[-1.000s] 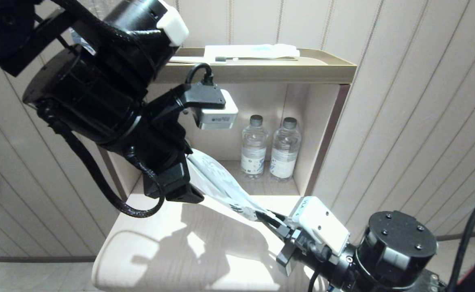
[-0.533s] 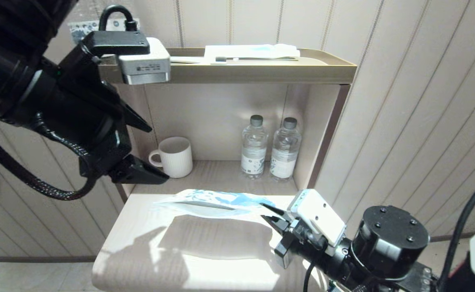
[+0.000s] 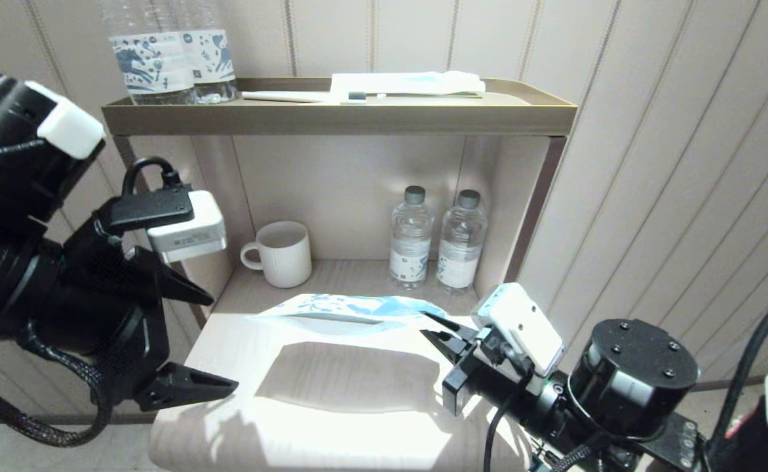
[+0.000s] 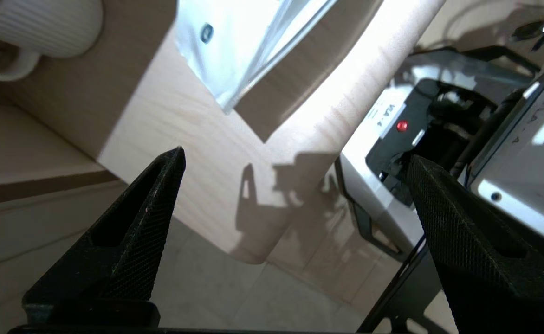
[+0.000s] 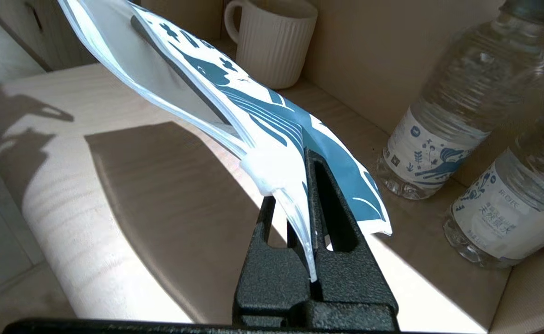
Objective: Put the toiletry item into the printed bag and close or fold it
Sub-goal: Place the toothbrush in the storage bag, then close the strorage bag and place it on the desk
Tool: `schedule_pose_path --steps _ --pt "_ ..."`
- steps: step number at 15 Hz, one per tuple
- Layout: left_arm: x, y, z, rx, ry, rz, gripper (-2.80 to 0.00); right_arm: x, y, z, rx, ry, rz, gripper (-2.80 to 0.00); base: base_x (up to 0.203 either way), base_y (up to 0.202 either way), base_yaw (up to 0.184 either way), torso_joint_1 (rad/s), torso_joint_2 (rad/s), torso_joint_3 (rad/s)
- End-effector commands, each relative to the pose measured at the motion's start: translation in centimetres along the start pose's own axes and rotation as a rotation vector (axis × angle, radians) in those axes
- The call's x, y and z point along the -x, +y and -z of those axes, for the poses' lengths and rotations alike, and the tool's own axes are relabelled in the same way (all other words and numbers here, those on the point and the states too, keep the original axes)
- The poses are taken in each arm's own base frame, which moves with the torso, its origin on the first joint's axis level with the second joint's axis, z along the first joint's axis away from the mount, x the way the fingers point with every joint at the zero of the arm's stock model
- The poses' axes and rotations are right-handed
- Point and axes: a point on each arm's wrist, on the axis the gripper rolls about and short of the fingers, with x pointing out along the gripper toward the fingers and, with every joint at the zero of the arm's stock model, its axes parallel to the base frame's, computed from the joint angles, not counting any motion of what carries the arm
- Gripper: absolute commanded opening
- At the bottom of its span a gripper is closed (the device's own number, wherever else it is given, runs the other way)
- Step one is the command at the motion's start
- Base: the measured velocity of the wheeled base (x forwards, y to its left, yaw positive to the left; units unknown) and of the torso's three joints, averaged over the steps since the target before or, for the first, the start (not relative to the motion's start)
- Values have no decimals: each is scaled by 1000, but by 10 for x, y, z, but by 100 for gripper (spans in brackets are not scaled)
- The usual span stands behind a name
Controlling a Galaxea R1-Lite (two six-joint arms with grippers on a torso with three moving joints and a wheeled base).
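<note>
The printed bag (image 3: 351, 311), a soft white pouch with dark teal leaves, hangs in the air just above the pale wooden tabletop (image 3: 331, 406), stretched out roughly level and casting a broad shadow beneath it. I hold it by one end: my right gripper (image 3: 438, 332) is clamped shut on the bag's edge, and in the right wrist view the clear strip edge is pinched between my two black fingers (image 5: 332, 218). A long grey shape shows at the bag's side there; I cannot tell what it is.

My left gripper (image 3: 204, 344) is off to my left, beyond the tabletop's corner, its fingers spread wide with nothing between them, well apart from the bag.

Behind the bag, in the open niche, stands a white ribbed mug (image 3: 282, 254) and, to its right, two water bottles (image 3: 438, 239) side by side. On the tray shelf (image 3: 338, 117) above lie a toothbrush with dark bristles (image 3: 312, 96) and a flat white-and-light-blue packet (image 3: 407, 82), with two more bottles (image 3: 174, 62) at its left end.
</note>
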Motion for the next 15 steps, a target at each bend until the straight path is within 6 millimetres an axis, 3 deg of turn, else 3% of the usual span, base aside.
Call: schedule_pose_path --steps 1,5,10,15 --pt "-9 -1 12 39 -124 -40 0 3 -3 -13 -43 -6 2 -280 0 0 0 0 0 0" --pt "-22 2 22 107 -191 -28 0 5 -8 -35 -216 107 -13 -280 0 0 0 0 0 0" --pt "-31 12 20 112 -240 13 0 8 -8 -33 -256 356 -30 -280 0 0 0 0 0 0" --pt "-38 32 30 139 -274 57 0 1 -13 -54 -414 456 10 -280 0 0 0 0 0 0"
